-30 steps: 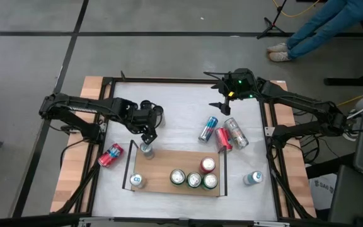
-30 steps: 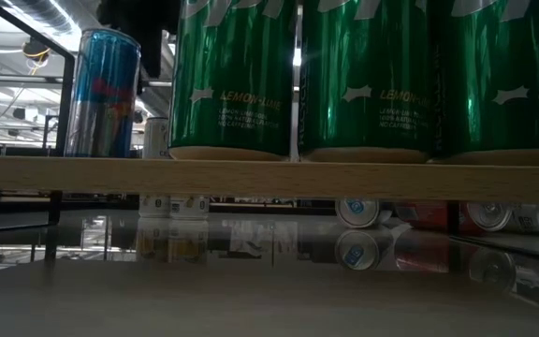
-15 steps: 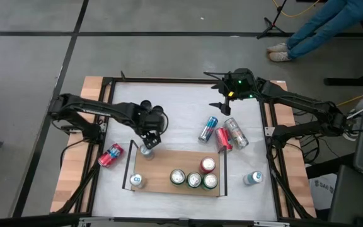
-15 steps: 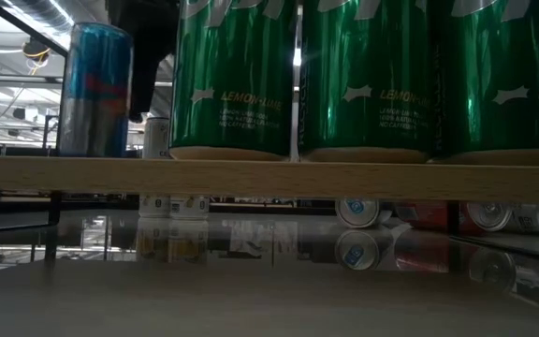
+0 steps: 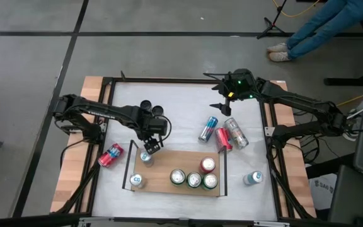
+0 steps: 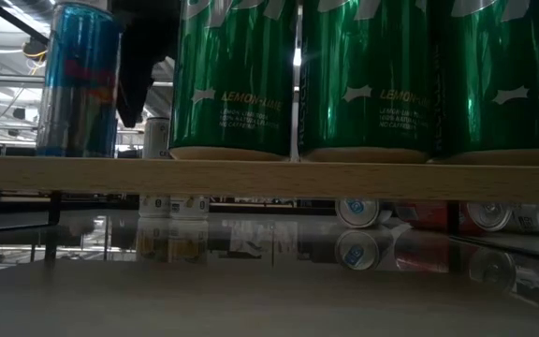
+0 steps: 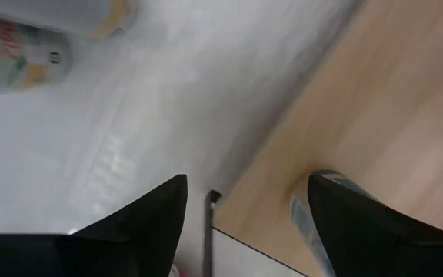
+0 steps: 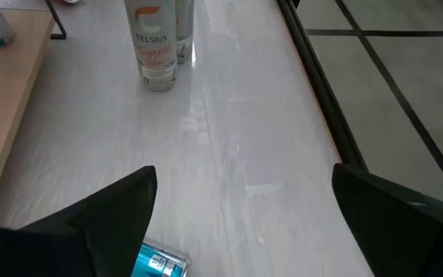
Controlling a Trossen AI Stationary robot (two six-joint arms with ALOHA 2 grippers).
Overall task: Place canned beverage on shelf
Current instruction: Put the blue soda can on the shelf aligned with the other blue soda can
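Over the shelf's (image 5: 169, 165) ten-o'clock corner, the left gripper (image 5: 149, 150) pushes an upright blue-and-silver can (image 5: 146, 157). Five more cans stand on the board. Toward one o'clock, the right gripper (image 5: 222, 108) hangs spread wide.

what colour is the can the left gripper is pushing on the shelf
Blue and silver: the slim can shows best in the low view, standing by the left gripper on the shelf.

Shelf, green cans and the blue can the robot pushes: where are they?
shelf (image 5: 162, 165): high view, bare wood.
green cans (image 6: 372, 75): low view, middle can's side.
blue can (image 6: 80, 84): low view, its side.
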